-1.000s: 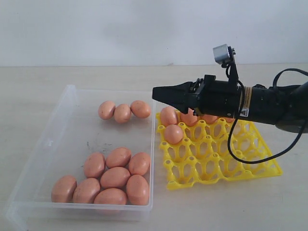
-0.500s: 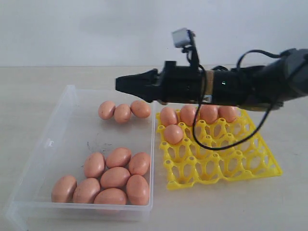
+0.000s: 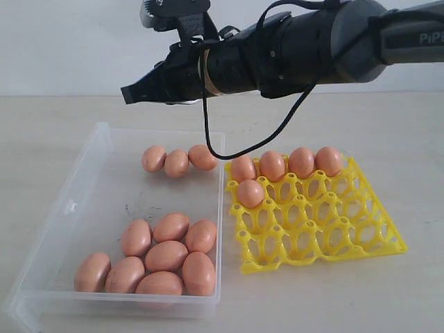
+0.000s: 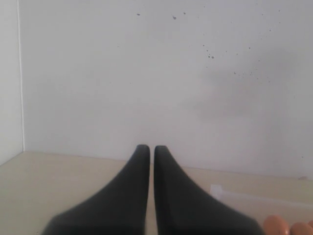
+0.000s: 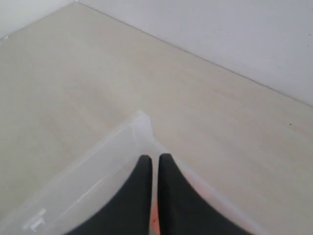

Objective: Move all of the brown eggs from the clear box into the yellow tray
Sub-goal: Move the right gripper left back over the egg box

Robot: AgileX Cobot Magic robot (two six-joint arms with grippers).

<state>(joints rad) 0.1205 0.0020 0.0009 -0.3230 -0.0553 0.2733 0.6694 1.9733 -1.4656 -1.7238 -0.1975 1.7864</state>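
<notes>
You held the right gripper (image 3: 129, 93) high over the clear box (image 3: 97, 149) — jaws together, empty. That height likely spared the brown eggs (image 3: 177, 162) below

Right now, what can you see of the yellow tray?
The yellow tray is a bright plastic lattice of four by four cups with small pegs between, lying flat on the table beside the clear box. Five brown eggs sit in it: four fill the back row, one the next row's cup nearest the box.
</notes>
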